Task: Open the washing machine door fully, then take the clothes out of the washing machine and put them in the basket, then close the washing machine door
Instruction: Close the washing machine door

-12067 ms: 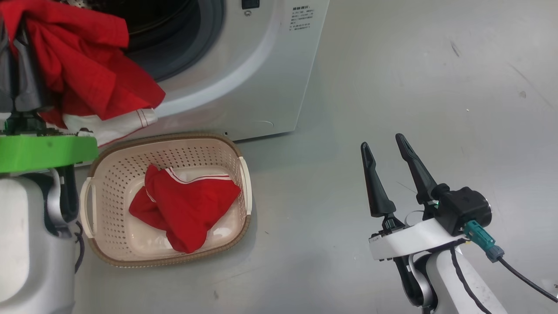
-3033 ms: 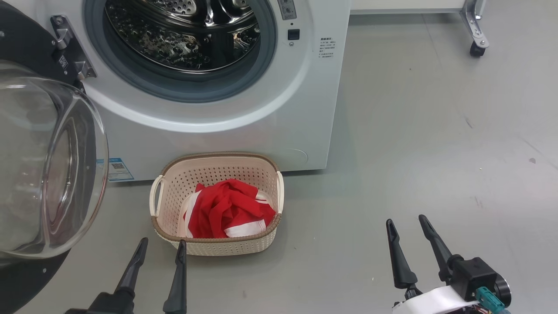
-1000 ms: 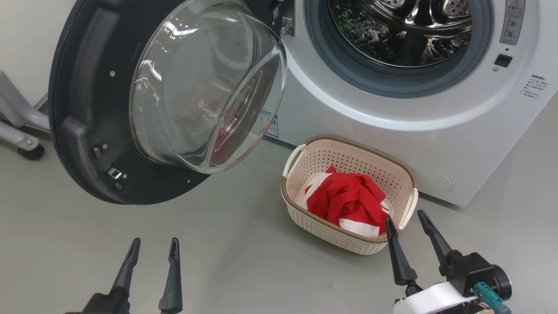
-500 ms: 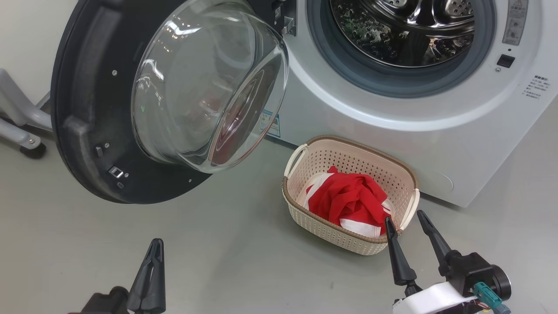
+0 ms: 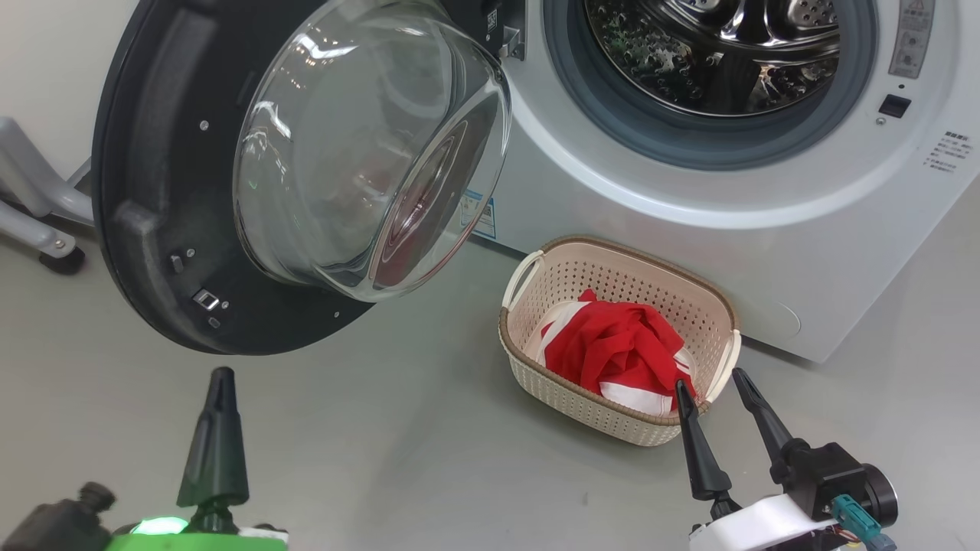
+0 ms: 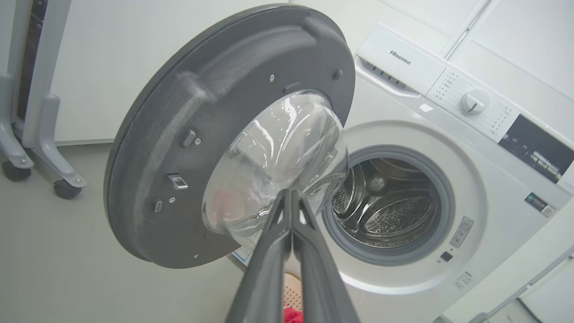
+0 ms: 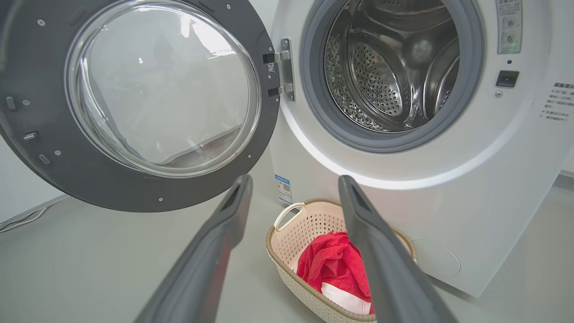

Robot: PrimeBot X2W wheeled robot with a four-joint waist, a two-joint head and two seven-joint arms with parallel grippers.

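Grey floor (image 5: 398, 467) in front of the washing machine (image 5: 689, 207); washing machine door (image 5: 145, 229) is swung wide open.
Red clothes (image 5: 612, 348) are piled in the basket (image 5: 574, 402), which stands on the floor just beside the machine's front bottom edge. My left pincer (image 6: 290, 194) is closed on nothing, fingers pressed together, aimed at the door's glass bowl (image 6: 278, 152). My right pincer (image 5: 710, 381) is spread open and empty, tips near the basket's rim.

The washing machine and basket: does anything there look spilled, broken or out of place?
Nothing stands out. The washing machine door hangs open, the drum shows bare metal, and the clothes sit heaped inside the upright basket.
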